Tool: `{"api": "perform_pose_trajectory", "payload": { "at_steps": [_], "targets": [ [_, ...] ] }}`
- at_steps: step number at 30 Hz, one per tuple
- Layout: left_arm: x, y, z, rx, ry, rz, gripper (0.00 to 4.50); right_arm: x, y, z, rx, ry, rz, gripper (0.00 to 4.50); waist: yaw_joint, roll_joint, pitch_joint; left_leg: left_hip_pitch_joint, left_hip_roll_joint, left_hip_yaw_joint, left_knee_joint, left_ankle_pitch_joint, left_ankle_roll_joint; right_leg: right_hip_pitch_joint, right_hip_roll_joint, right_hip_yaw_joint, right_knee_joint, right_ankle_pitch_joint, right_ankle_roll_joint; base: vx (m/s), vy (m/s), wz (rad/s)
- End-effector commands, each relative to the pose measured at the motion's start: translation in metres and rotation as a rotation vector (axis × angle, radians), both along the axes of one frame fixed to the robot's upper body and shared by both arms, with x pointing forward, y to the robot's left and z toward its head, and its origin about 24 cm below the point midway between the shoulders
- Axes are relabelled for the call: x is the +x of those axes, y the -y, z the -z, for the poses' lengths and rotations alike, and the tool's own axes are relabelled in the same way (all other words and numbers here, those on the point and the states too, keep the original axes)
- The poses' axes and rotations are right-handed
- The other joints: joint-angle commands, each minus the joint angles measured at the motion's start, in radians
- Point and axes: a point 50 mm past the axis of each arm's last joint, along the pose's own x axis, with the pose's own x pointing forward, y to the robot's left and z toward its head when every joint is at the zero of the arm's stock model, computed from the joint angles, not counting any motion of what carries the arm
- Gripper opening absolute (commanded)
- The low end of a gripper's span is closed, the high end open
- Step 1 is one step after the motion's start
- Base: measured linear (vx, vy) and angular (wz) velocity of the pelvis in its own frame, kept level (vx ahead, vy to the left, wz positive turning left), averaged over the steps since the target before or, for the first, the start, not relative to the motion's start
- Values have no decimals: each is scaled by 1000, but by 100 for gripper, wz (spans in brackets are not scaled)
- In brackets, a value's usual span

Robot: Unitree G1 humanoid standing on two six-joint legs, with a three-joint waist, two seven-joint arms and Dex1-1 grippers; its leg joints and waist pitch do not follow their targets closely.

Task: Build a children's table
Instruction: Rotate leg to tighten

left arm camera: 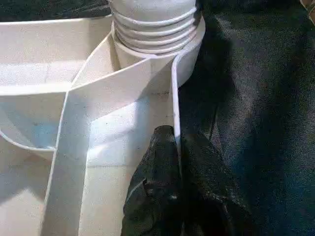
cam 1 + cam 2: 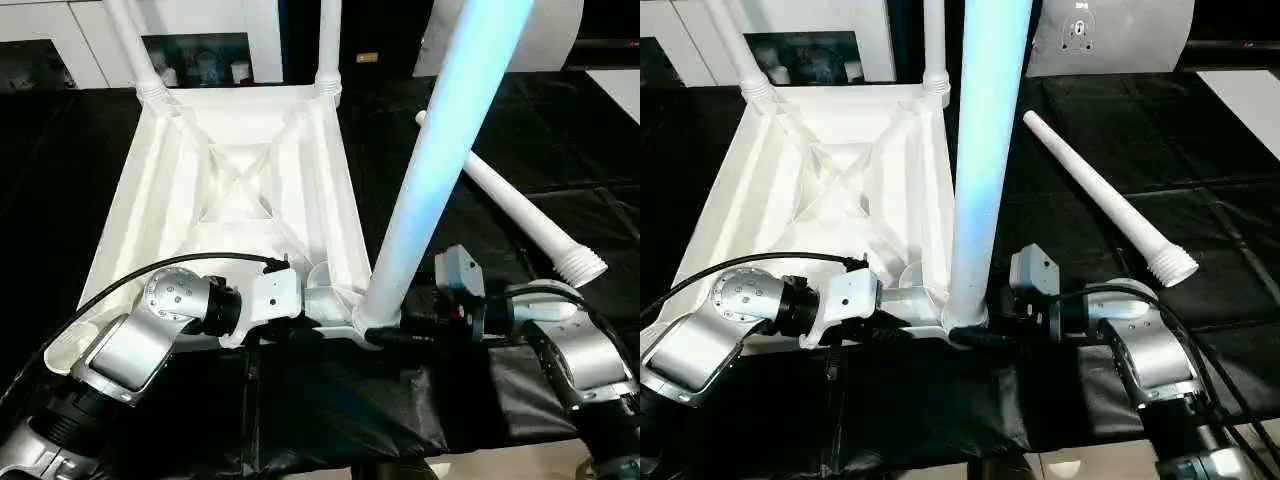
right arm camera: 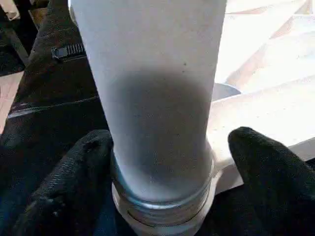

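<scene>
The white table top (image 2: 180,190) lies upside down on black cloth, X ribs facing up. Two legs (image 2: 328,50) stand screwed into its far corners. A third leg (image 2: 430,170) stands upright in the near right corner socket, its threads (image 1: 152,29) showing above the socket rim. My right gripper (image 3: 167,162) is open around this leg's base; one finger touches it and the other stands a little apart. My left gripper (image 1: 178,147) is shut on the top's side wall just beside that socket. The fourth leg (image 2: 520,215) lies loose on the cloth to the right.
Black cloth (image 2: 560,130) covers the work surface, whose near edge runs just below my forearms. White cabinets (image 2: 60,30) stand behind, and a pale grey panel (image 2: 1110,35) is at the back right. A black cable (image 2: 150,275) loops over my left forearm.
</scene>
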Motion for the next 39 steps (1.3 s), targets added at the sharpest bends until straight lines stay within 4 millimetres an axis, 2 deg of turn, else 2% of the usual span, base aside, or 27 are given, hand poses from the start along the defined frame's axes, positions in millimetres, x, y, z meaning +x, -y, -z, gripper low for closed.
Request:
{"api": "perform_pose_trajectory", "payload": {
  "at_steps": [1, 2, 5, 6, 10, 12, 20, 24, 25, 26, 27, 29, 31, 32, 34, 36, 39],
  "targets": [
    [-10, 9, 9, 24, -50, 103, 0, 0, -1, 0, 7, -12, -28, 378, -9, -9, -69, 7, 83, -25, -67, -29, 163, 63, -100, 74, -56, -234, -238, 0, 0, 0],
    [-10, 9, 9, 23, -51, 103, 0, 0, -1, 0, 10, -14, -30, 361, -10, -11, -70, 7, 82, -25, -67, -22, 167, 64, -99, 74, -55, -227, -238, 0, 0, 0],
    [-10, 9, 9, 24, -52, 104, 0, 0, -2, 0, 15, -18, -36, 340, -9, -10, -70, 6, 83, -25, -66, -12, 175, 63, -99, 73, -54, -220, -239, 0, 0, 0],
    [-10, 9, 9, 24, -53, 104, 0, 0, -2, 0, 16, -19, -38, 318, -9, -10, -70, 6, 83, -25, -66, -13, 176, 63, -99, 73, -54, -224, -238, 0, 0, 0],
    [-11, 8, 9, 27, -56, 105, 0, -1, -3, 1, 20, -25, -45, 303, -9, -10, -70, 7, 82, -25, -66, -16, 172, 62, -98, 73, -55, -235, -234, 0, 0, 0],
    [-12, 8, 10, 30, -65, 108, 0, -2, -3, 2, 18, -29, -49, 276, -9, -10, -70, 7, 82, -25, -66, -13, 173, 62, -98, 73, -55, -230, -235, 0, 0, 0],
    [-17, 8, 13, 25, -83, 95, 0, -8, -3, 8, 11, -52, -47, 263, -8, -9, -74, 7, 84, -26, -65, -6, 173, 64, -98, 72, -52, -218, -241, 0, 0, 0],
    [-18, 15, 14, 16, -113, 2, 0, -9, -19, 10, 75, -79, 47, 263, -8, -6, -73, 7, 87, -26, -68, -16, 159, 65, -98, 73, -54, -226, -244, 0, 0, 0],
    [-13, 21, 12, -11, -90, -73, 0, -8, -29, 11, 102, -93, 114, 263, -13, -6, -65, 8, 85, -25, -73, -64, 134, 62, -97, 71, -66, -301, -230, 0, 0, 0],
    [-11, 23, 11, -21, -83, -98, 0, -7, -32, 11, 112, -95, 136, 263, -13, -6, -65, 8, 85, -25, -73, -64, 134, 62, -97, 71, -66, -301, -230, 0, 0, 0],
    [-5, 30, 8, -58, -70, -168, 0, -5, -42, 11, 143, -82, 197, 263, -18, -10, -52, 11, 80, -28, -78, -158, 80, 60, -101, 67, -86, -475, -182, 0, 0, 0],
    [-1, 36, 6, -87, -64, -224, 0, -4, -50, 11, 171, -74, 246, 263, -29, -15, -51, 19, 70, -33, -77, -215, 41, 60, -106, 64, -103, -616, -123, 0, 0, 0],
    [2, 48, 3, -124, -68, -290, 0, -1, -63, 11, 214, -84, 344, 262, -45, -17, -48, 8, 67, -40, -81, -232, 35, 61, -102, 59, -107, -653, -90, 0, 0, 0],
    [4, 53, 2, -139, -65, -319, 0, 0, -70, 11, 230, -89, 385, 262, -55, -17, -49, 12, 65, -40, -79, -246, 33, 56, -102, 57, -115, -678, -72, 0, 0, 0],
    [9, 70, -2, -191, -52, -409, 0, 6, -87, 10, 274, -108, 521, 262, -65, -14, -48, 7, 63, -42, -78, -246, 34, 55, -102, 55, -118, -682, -61, 0, 0, 0],
    [13, 82, -6, -240, -37, -482, 0, 11, -97, 10, 299, -128, 623, 262, -75, -14, -52, 10, 61, -42, -76, -243, 37, 51, -101, 53, -120, -656, -62, 0, 0, 0],
    [19, 99, -13, -302, -4, -582, 0, 20, -108, 8, 342, -171, 779, 262, -84, -12, -53, 5, 67, -43, -80, -229, 50, 52, -98, 56, -111, -574, -86, 0, 0, 0]
  ]
}}
